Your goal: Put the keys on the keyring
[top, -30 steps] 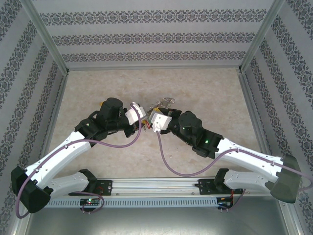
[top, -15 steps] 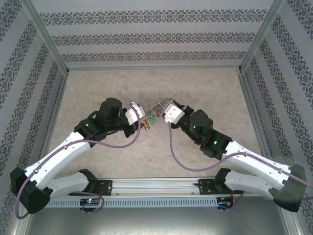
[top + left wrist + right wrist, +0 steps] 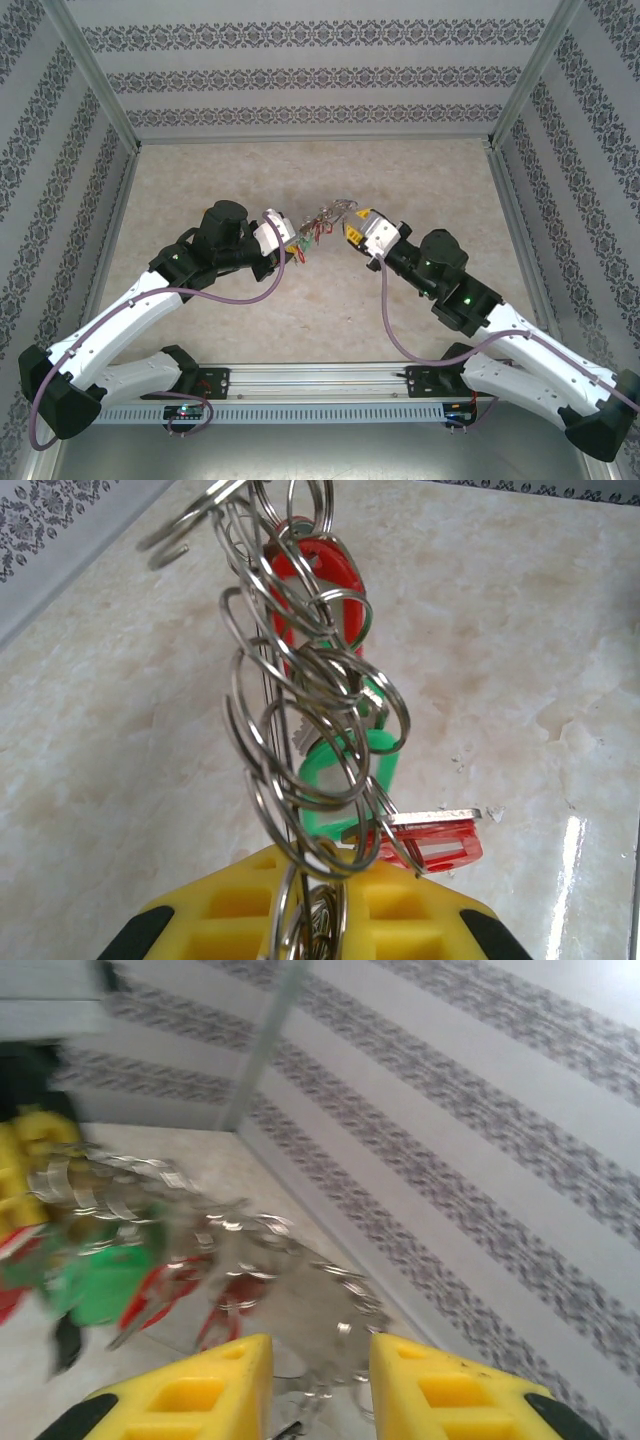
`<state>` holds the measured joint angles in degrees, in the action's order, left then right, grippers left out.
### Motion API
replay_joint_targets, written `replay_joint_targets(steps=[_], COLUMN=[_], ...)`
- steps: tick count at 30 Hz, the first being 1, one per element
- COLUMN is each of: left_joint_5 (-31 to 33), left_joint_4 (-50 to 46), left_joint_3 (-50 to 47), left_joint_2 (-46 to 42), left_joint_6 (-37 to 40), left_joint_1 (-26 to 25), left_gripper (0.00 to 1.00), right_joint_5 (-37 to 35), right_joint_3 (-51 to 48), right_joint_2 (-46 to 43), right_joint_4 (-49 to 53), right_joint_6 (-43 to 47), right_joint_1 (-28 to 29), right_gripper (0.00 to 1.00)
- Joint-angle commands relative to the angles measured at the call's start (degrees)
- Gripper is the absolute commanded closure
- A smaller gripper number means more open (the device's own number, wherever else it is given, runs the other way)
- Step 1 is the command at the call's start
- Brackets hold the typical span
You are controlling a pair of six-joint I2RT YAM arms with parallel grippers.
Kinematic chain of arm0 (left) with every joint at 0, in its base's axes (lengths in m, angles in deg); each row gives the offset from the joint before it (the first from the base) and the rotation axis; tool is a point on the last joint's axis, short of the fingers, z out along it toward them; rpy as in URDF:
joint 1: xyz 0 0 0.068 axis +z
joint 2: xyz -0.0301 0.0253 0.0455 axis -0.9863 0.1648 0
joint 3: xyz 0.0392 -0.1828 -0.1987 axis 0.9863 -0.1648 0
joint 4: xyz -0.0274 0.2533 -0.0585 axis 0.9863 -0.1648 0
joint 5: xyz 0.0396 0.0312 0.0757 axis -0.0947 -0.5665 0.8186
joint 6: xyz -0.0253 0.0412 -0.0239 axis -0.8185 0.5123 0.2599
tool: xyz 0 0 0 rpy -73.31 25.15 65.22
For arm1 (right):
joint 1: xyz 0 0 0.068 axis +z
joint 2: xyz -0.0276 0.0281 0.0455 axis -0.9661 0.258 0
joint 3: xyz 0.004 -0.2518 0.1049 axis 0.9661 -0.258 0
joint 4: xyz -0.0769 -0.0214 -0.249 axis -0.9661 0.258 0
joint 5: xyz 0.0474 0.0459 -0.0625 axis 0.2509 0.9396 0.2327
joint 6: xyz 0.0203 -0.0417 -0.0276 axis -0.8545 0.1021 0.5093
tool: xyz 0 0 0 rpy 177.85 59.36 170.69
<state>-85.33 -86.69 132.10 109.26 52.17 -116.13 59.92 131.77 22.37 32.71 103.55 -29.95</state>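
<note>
Overhead, a pale marbled table [image 3: 300,170] sits inside patterned grey walls [image 3: 320,80] with metal corner posts. Two arms reach toward its middle. Between them a tangle of keys [image 3: 312,236] with red and green tags hangs off the table on the keyring [image 3: 326,213]. The left gripper [image 3: 291,238] is at the tangle's left end, and the right gripper [image 3: 350,222] is just beside its right end.

Next, the left wrist view. The keyring's [image 3: 262,670] thin wire rises straight up, strung with many small rings [image 3: 300,735]. Red tags [image 3: 322,570] sit high on it, a green tag [image 3: 345,770] lower, and another red tag [image 3: 432,844] under a silver key blade [image 3: 432,816]. The table [image 3: 520,630] lies beyond. The left gripper [image 3: 315,892] is closed on the wire, which passes down between its yellow fingers [image 3: 220,908].

Last, the right wrist view, which is blurred. Silver rings [image 3: 250,1250], a green tag [image 3: 105,1280] and red tags [image 3: 160,1295] smear across the table [image 3: 200,1150] before the striped wall [image 3: 450,1160]. The right gripper's [image 3: 320,1370] yellow fingers [image 3: 440,1392] stand a narrow gap apart; whether any metal touches them cannot be told
</note>
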Motion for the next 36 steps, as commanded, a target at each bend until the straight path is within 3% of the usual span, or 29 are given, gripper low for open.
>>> replay_joint_targets(steps=[1,6,11,17,24,26,31,36], left_joint_5=[0.23,2.65,3.61,5.08,16.08,19.48,24.39,26.12], left_joint_4=[1.20,1.50,1.47,4.13,9.38,11.34,14.53,20.53], left_joint_3=[-0.17,-1.62,-1.42,-4.82,-8.30,-8.83,-9.18,-10.85], left_joint_2=[-1.19,-1.29,-0.34,-1.18,0.31,1.34,4.67,6.49], left_joint_6=[1.73,5.70,11.05,16.82,23.87,25.25,29.50,34.08], left_joint_1=[0.72,0.64,0.50,-0.32,-2.03,-2.82,-3.84,-4.71], left_gripper=[1.00,1.00,1.00,1.00,1.00,1.00,1.00,1.00], right_joint_5=[11.77,13.68,16.74,14.29,8.92,9.21,10.76,9.89], right_joint_3=[7.85,14.77,22.33,36.20,42.70,42.40,44.61,49.82], right_joint_2=[2.63,8.26,14.20,21.46,26.60,27.46,31.69,38.20], right_joint_4=[13.78,23.15,28.76,36.07,49.62,51.86,56.53,61.09], right_joint_6=[8.82,16.03,13.98,-15.07,-46.63,-51.74,-61.32,-63.65], right_joint_1=[-0.16,-0.10,-0.22,-5.91,-6.43,-6.39,-5.74,-4.12], right_gripper=[0.67,0.65,0.65,0.63,0.71,0.74,0.72,0.72])
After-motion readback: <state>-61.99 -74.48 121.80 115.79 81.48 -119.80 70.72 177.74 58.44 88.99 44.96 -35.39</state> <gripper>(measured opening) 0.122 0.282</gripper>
